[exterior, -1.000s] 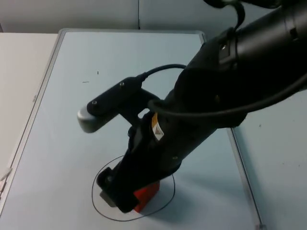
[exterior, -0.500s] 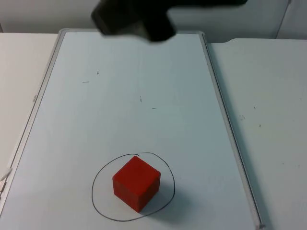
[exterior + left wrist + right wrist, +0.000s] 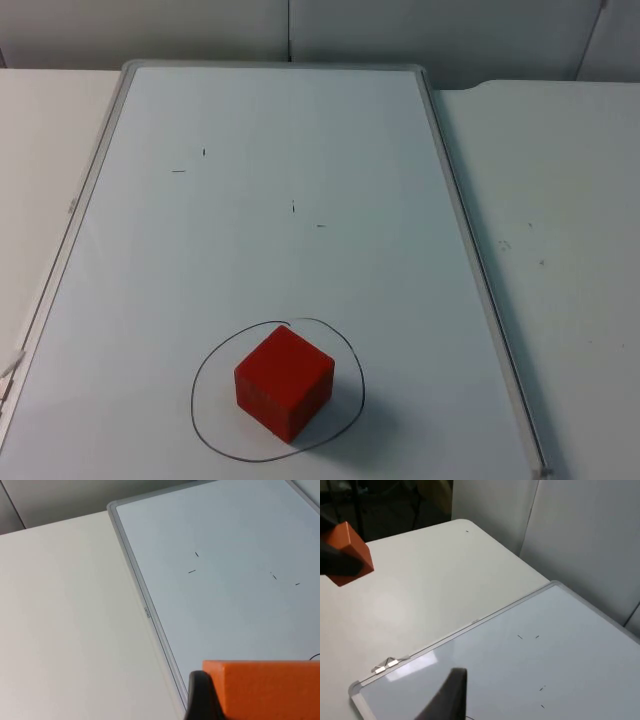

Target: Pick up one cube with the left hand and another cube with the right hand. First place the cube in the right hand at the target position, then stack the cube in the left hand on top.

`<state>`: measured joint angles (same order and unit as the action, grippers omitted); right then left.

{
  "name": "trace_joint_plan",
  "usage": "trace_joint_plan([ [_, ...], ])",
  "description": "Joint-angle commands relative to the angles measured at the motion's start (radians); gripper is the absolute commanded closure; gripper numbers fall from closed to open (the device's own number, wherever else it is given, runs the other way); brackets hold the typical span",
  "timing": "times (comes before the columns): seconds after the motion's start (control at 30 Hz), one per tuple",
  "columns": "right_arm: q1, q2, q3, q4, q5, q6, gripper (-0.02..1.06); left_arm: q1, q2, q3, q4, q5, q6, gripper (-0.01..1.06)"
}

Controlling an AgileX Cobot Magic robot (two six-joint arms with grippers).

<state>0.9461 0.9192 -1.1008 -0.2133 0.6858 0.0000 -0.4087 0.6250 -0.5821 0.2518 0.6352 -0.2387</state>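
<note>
Red cube [image 3: 285,395] sits inside the hand-drawn black circle [image 3: 352,372] on the aluminium-framed whiteboard [image 3: 300,130], a bit towards the circle's front arc and clear of the line as far as we can see. We read the base placement as done and the stack as the step left. Left gripper [image 3: 339,563] is clamped on the orange cube [image 3: 265,690]. From the right wrist view it hangs in the air over the bare white table top [image 3: 435,575], off the circle's left side beyond the whiteboard's long frame edge and well apart from the circle. So we judge the coming move as a run from the left in over the frame towards the circle, then straight down onto the red cube. Left arm is the only one carrying anything, so it's the one that matters. Right gripper [image 3: 447,697] is up high on the right side of the circle, with nothing seen in it. We can't tell how wide it stands, and we take it as waiting. Cubes have no long axis, but the red cube is turned so a vertical edge faces the top camera, skewed to the frame edges. We'd want the orange cube's yaw matched to that, else the corners overhang. No real containers here; the circle is the only bounded spot and it holds just the red cube, top face bare.
</note>
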Motion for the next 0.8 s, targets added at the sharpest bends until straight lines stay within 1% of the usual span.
trace_joint_plan([
  [0.0, 0.003, -0.021, 0.004, 0.006, 0.028, -0.01, 0.04, -0.006, -0.007, 0.002, -0.009, -0.016, -0.008, 0.93],
  [0.13, 0.003, -0.047, 0.012, 0.008, 0.038, -0.022, 0.04, -0.006, -0.007, 0.002, -0.009, -0.016, -0.008, 0.93],
  [0.2, 0.003, -0.087, 0.086, 0.008, -0.044, -0.024, 0.04, -0.006, -0.007, 0.002, -0.009, -0.016, -0.006, 0.93],
  [0.23, 0.003, -0.11, 0.135, 0.008, -0.091, -0.008, 0.04, -0.006, -0.007, 0.002, -0.007, -0.016, -0.006, 0.93],
  [0.27, 0.003, -0.11, 0.135, 0.008, -0.091, -0.008, 0.04, -0.006, -0.007, 0.002, -0.007, -0.016, -0.006, 0.93],
  [0.33, 0.003, -0.168, 0.248, 0.008, -0.192, 0.031, 0.04, -0.006, -0.007, 0.002, -0.005, -0.016, -0.005, 0.93],
  [0.37, 0.003, -0.19, 0.285, 0.008, -0.227, 0.054, 0.04, -0.006, -0.007, 0.002, -0.001, -0.016, -0.005, 0.93],
  [0.4, 0.003, -0.19, 0.285, 0.008, -0.227, 0.054, 0.04, -0.006, -0.007, 0.002, -0.001, -0.016, -0.005, 0.93],
  [0.43, 0.003, -0.21, 0.311, 0.008, -0.249, 0.064, 0.04, -0.006, -0.007, 0.002, 0.002, -0.016, -0.005, 0.93],
  [0.7, 0.003, -0.255, 0.325, 0.008, -0.229, 0.08, 0.04, -0.006, -0.007, 0.002, 0.005, -0.02, -0.005, 0.93],
  [0.77, 0.003, -0.255, 0.325, 0.008, -0.227, 0.08, 0.04, -0.006, -0.007, 0.002, 0.0, -0.02, 0.021, 0.93],
])
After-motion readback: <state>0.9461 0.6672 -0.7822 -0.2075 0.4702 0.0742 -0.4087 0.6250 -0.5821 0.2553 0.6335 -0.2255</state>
